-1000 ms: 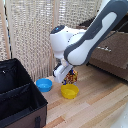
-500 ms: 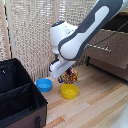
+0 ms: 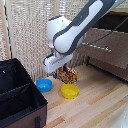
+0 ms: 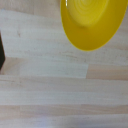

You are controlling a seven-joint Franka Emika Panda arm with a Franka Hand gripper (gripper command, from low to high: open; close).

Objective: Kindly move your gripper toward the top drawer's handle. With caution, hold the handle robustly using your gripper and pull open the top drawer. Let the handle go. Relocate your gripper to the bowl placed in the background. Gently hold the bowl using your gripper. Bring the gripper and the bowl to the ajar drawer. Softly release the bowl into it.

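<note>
Gripper, white and boxy, hangs over the wooden floor above the bowls; it is open, and no grasp shows. Small bright blue plastic bowl lies beside the yellow plastic bowl, near the black fabric box. Judged step: reaching the blue bowl. Next, shift over it; box edge limits room.

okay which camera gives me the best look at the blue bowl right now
The exterior view. There the blue bowl sits whole on the wooden floor, beside the black box and apart from the yellow bowl. The wrist view shows none of it, only the yellow bowl and floor planks.
</note>
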